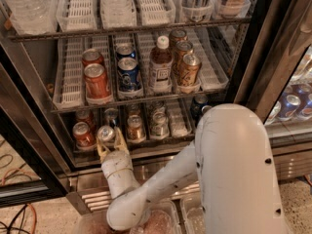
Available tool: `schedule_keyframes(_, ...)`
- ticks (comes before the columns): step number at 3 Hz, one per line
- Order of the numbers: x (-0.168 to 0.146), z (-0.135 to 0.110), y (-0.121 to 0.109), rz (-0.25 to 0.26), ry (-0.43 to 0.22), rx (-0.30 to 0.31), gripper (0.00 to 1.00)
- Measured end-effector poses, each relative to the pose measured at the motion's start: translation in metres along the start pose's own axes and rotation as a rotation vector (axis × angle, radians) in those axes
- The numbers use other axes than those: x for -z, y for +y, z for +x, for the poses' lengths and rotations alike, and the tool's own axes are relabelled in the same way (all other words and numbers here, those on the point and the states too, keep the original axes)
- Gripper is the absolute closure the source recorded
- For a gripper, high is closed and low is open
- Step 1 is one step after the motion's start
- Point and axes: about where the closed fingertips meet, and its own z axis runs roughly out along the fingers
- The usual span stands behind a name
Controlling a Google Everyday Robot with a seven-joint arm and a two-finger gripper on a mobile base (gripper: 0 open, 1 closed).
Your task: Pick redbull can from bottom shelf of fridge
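Gripper (pixel 110 144) at redbull can (pixel 106 133), bottom shelf (pixel 148 146)

Warm, yellowish light comes from inside the fridge (pixel 254 57), strongest on the upper racks, where the white trays nearly wash out. The bottom shelf (pixel 146 148) sits dimmer, in the shade of the rack above. The gripper (pixel 111 144) is at that shelf's front left, by the redbull can (pixel 106 132), whose silver top catches a glint. Up close, the white arm (pixel 239 169) glares pale, and the frame's uprights lean outward at the edges.
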Motion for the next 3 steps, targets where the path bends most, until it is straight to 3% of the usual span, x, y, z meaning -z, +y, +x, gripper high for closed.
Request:
schedule_keyframes(1,0.018,-0.008,0.001,-0.069,0.007,0.014,1.00)
schedule_keyframes(3,0.071,-0.002,-0.011,-0.221,0.113,0.014,1.00)
